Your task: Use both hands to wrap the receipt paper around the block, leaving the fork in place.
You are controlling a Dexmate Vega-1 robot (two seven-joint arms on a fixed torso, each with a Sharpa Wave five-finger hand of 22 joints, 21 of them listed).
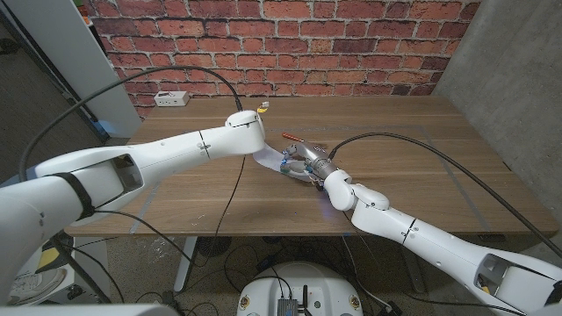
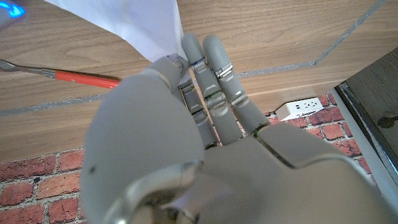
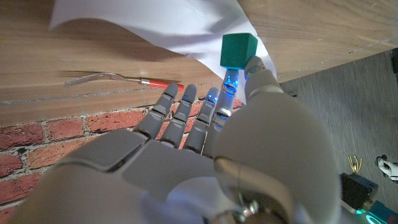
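Left hand (image 2: 205, 124) fingers (image 2: 214, 59) extended together, tips touching edge of receipt paper (image 2: 143, 22); grip not confirmable. Right hand (image 3: 211, 155) fingers (image 3: 177, 109) spread behind green block (image 3: 238, 50), thumb touching it; hold uncertain. Paper light, floppy, creases easily: pinch at edge. Block rigid, light. Paper and block mid-worktop (image 1: 395, 132). Wrist views show red-handled fork (image 3: 118, 79) beside paper; head view hides block

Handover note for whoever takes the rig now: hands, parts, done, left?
Left hand: pinches an edge of the receipt paper.
Right hand: at the green block, fingertips touching it; a firm grip can't be confirmed.
Paper lies partly lifted beside the block, not wrapped around it.
Fork, red handle, lies on the table apart from both.
Left: wrap the paper round the block, fork untouched.
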